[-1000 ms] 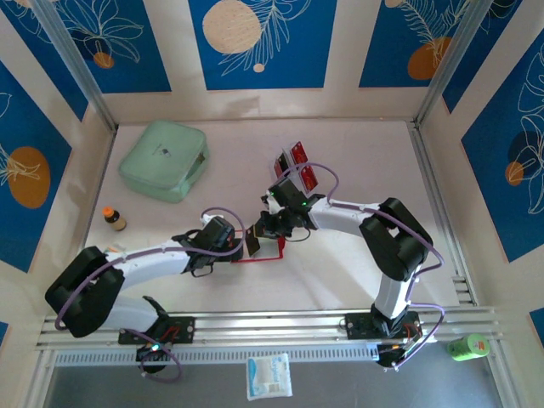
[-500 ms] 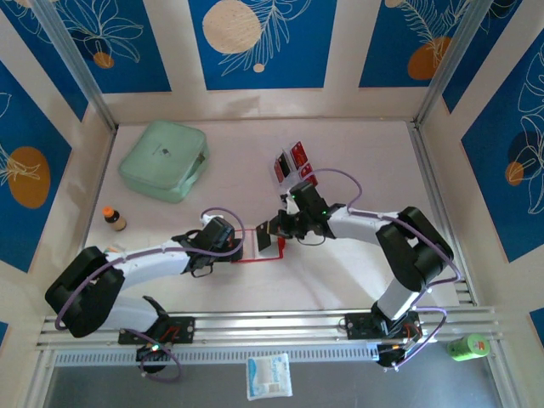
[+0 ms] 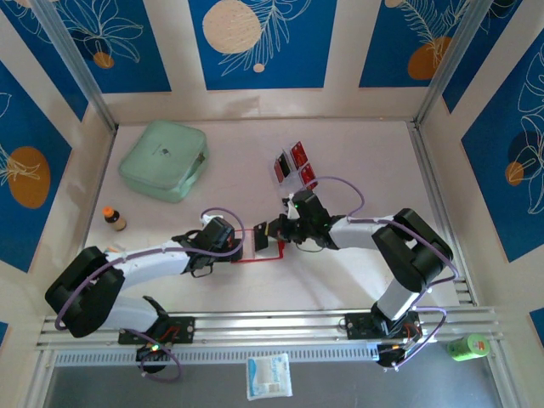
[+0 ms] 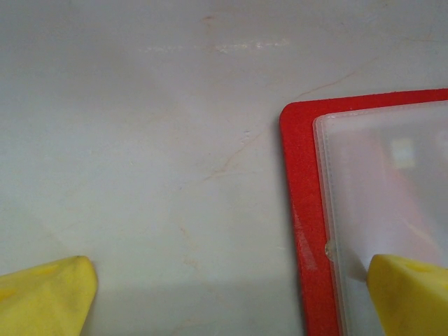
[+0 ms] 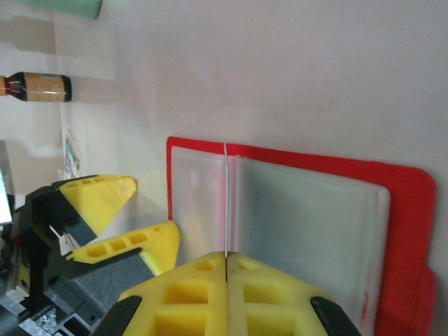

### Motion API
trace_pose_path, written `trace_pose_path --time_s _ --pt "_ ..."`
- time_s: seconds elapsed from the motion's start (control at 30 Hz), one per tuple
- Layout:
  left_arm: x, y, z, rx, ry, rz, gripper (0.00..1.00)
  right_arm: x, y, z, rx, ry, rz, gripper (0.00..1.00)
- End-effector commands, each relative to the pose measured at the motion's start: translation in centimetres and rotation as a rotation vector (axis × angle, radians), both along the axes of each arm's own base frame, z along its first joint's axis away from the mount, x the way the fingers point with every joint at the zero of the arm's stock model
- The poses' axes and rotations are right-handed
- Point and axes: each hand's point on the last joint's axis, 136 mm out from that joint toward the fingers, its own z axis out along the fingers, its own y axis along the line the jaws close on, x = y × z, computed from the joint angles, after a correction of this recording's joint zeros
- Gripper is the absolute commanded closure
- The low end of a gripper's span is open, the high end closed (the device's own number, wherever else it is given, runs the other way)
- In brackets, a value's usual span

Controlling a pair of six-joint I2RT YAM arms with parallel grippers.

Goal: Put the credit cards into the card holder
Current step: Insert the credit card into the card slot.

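Pale table [image 3: 357,153]: my left gripper [image 4: 227,290] gapes empty at the card holder [image 4: 304,231]. My right gripper [image 5: 226,264] pinches a credit card [image 5: 226,203] edge-on over it.

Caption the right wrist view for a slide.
Right end effector pinches a thin credit card edge-on over the open red folding card holder.

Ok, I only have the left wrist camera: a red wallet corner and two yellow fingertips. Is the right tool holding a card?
Observer: Yes. The right tool is shut on a thin card, seen edge-on over the open card holder.
Operator: Where are the other cards?
Observer: The top view shows red cards standing farther back on the table, beyond the right tool.
Operator: Any clutter on my side?
Observer: A small bottle sits near the table's left edge, apart from the left arm.
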Motion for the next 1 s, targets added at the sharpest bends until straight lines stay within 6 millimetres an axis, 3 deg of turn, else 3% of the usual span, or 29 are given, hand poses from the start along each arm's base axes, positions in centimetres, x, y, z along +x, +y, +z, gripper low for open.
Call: trace_pose_path --time_s 0.0,0.97 --pt "-1.2 1.5 -1.2 0.061 0.040 0.010 0.00 0.2 0.4 0.0 0.021 -0.015 -0.014 1.00" --pt "-1.2 1.4 -1.2 0.057 0.040 0.008 0.00 -0.4 0.7 -1.9 0.039 0.035 -0.020 1.00"
